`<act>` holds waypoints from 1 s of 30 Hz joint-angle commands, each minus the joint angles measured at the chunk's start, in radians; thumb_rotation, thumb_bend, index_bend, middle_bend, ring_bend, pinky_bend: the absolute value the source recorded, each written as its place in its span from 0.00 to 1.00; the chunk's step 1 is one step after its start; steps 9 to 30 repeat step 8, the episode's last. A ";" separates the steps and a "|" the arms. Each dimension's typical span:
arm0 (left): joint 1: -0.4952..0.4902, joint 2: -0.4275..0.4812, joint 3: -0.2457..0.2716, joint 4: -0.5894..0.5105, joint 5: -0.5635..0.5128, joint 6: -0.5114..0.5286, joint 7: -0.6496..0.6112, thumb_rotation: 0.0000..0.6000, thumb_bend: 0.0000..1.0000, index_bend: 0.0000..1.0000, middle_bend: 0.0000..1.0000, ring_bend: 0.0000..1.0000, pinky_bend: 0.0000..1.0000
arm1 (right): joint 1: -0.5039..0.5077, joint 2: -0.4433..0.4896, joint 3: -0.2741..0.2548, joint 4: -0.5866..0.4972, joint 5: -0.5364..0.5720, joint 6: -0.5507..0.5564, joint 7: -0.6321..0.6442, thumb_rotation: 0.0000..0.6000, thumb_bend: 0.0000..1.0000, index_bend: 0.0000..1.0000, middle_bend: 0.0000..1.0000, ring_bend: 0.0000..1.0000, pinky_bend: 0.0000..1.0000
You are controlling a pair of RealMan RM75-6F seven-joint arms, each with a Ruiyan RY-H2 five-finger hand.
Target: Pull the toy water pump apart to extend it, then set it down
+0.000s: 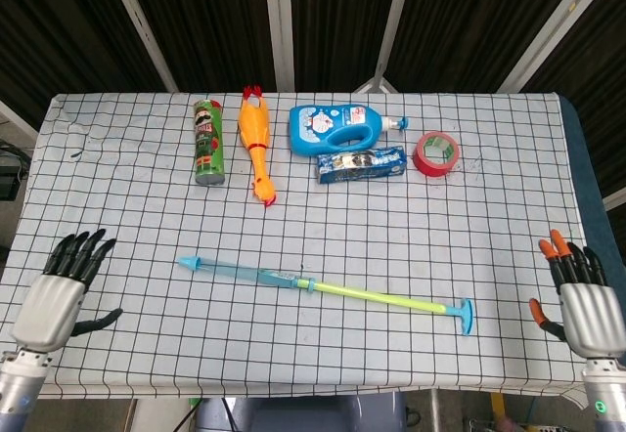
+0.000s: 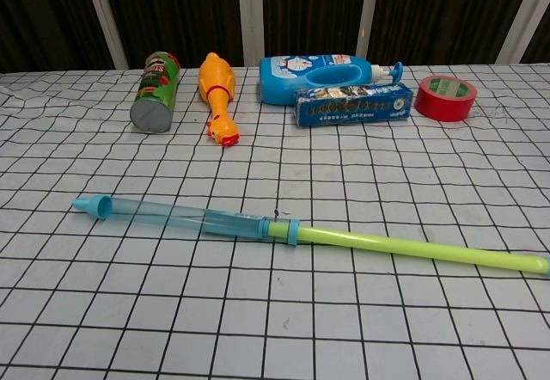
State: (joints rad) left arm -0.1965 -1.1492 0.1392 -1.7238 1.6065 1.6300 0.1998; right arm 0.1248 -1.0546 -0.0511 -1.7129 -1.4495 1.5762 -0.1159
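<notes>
The toy water pump (image 1: 323,283) lies flat on the checked tablecloth (image 1: 391,227), drawn out long: its clear blue barrel (image 2: 185,217) points left, the yellow-green rod (image 2: 412,248) runs right from the blue collar, and the blue handle (image 1: 465,316) sits at the right end. It slants a little, the nozzle end farther from the robot than the handle end. No hand touches it.

The left hand (image 1: 57,296) is at the near left edge of the table, well apart from the nozzle, fingers spread and holding nothing. The right hand (image 1: 582,298) is off the near right corner, likewise spread and empty, well clear of the handle. Neither shows in the chest view.

Along the far side lie a green chip can (image 1: 207,142), a yellow rubber chicken (image 1: 257,154), a blue detergent bottle (image 1: 337,125), a blue packet (image 1: 360,165) just in front of it, and a red tape roll (image 1: 436,152).
</notes>
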 commanded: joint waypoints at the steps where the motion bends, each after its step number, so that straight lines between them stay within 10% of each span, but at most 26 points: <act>1: 0.056 -0.010 0.027 0.077 0.029 0.047 -0.044 1.00 0.14 0.00 0.00 0.00 0.00 | -0.047 -0.020 -0.022 0.053 -0.047 0.046 0.046 1.00 0.39 0.00 0.00 0.00 0.00; 30: 0.073 -0.034 -0.017 0.168 0.012 0.052 -0.076 1.00 0.14 0.00 0.00 0.00 0.00 | -0.062 -0.040 -0.017 0.094 -0.057 0.028 0.077 1.00 0.39 0.00 0.00 0.00 0.00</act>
